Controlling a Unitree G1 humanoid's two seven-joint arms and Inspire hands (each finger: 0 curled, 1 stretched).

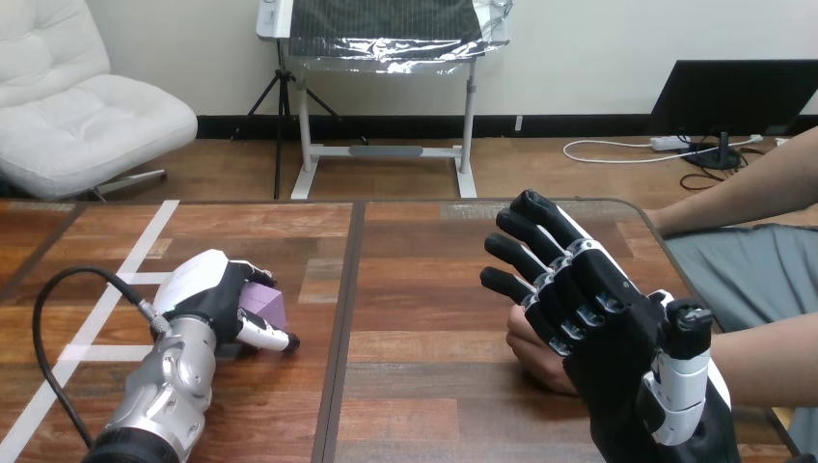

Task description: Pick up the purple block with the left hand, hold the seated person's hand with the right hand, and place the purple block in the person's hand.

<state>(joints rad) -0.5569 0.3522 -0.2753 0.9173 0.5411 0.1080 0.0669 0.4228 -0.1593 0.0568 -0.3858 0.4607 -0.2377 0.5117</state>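
The purple block [264,303] rests on the wooden table [415,289] at the left. My left hand [204,286] lies around it, fingers curled over its far side and thumb [268,337] along its near side. At the right, my right hand [588,313] stands with its fingers straight and spread, palm toward the camera. The person's hand [532,351] lies on the table just behind and below it, mostly hidden by it. I see no finger or thumb curled round the person's hand.
The person's forearm [772,365] comes in from the right edge, and their other arm [743,193] stretches across above the table's far right corner. White tape lines [145,246] cross the table's left part. A dark seam [345,318] runs down the middle.
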